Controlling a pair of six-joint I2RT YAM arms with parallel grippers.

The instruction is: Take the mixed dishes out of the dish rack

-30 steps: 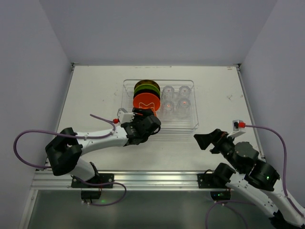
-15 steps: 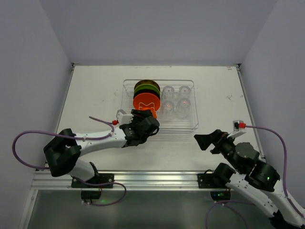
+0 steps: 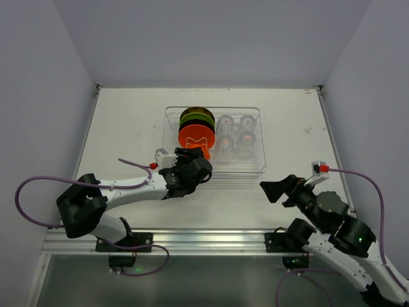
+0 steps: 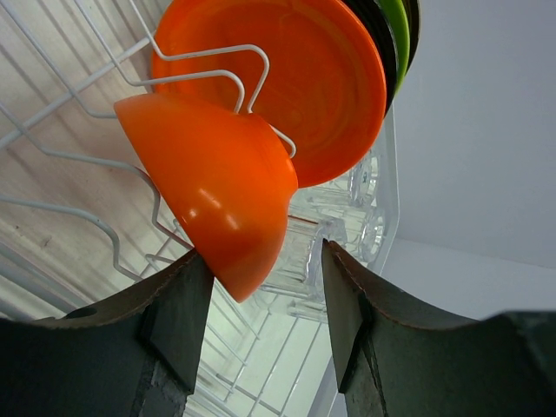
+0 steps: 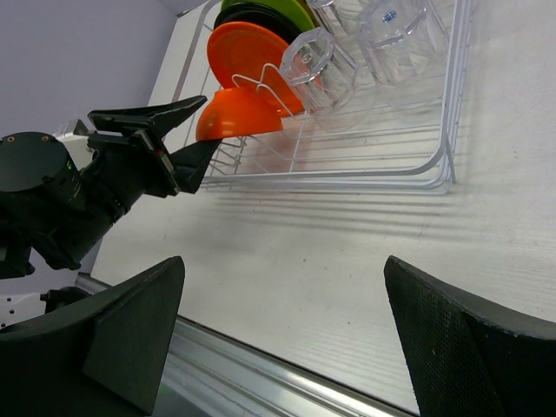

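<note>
Left pincer (image 4: 263, 254): jaws half-open, nothing clamped. Orange bowl (image 4: 217, 182): tilted on dish rack (image 3: 236, 167) wires, lower part between fingertips; contact unclear. Orange plate (image 4: 304, 78) directly beyond bowl. Right pincer (image 5: 283, 265): wide, empty, rack ahead. Rear plates mostly hidden.

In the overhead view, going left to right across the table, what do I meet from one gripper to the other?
left gripper, jaws open around the orange bowl → four clear glasses in the dish rack → right gripper, open. The plate stack overlaps the left gripper, so I skip it.
</note>
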